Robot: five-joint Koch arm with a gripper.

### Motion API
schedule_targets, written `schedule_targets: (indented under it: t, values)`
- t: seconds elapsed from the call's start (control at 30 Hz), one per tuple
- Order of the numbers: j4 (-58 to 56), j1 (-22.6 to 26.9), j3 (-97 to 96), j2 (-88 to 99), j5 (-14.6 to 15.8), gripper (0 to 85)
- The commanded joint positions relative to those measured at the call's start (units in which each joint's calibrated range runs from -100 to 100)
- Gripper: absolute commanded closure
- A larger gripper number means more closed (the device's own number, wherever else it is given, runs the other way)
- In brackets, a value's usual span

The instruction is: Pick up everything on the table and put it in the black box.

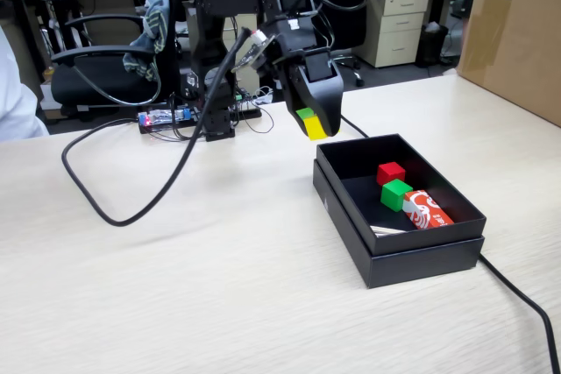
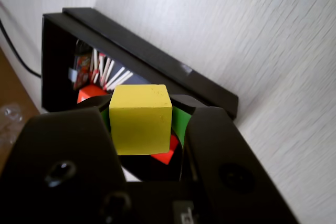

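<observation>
The gripper (image 1: 312,123) is up in the air with its two jaws squeezed tight on a yellow block (image 1: 314,126). In the wrist view that yellow block (image 2: 140,118) sits snug between the two black jaws. It hangs just left of the black box (image 1: 419,254) in the fixed view, above the table (image 1: 219,286). Down in the box are a red block (image 1: 390,172), a green block (image 1: 396,194) and a red and white packet (image 1: 426,210). A black cable (image 1: 114,199) loops across the table.
</observation>
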State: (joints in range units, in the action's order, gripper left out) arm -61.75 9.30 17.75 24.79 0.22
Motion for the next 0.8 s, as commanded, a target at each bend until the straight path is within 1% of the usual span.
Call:
schedule_targets:
  t: [0.0,0.13,0.23,0.3,0.57,0.77]
  values:
    - [-0.2,5.8,2.6,4.8,2.2,84.6]
    - [-0.1,8.3,4.9,-4.8,4.3,84.6]
    - [-0.1,9.2,7.4,-10.5,5.2,84.6]
    - [-0.1,9.4,10.0,-17.6,6.0,84.6]
    - [-0.1,8.6,11.3,-25.9,6.5,84.5]
    - [0.5,6.7,11.5,-31.7,6.6,84.3]
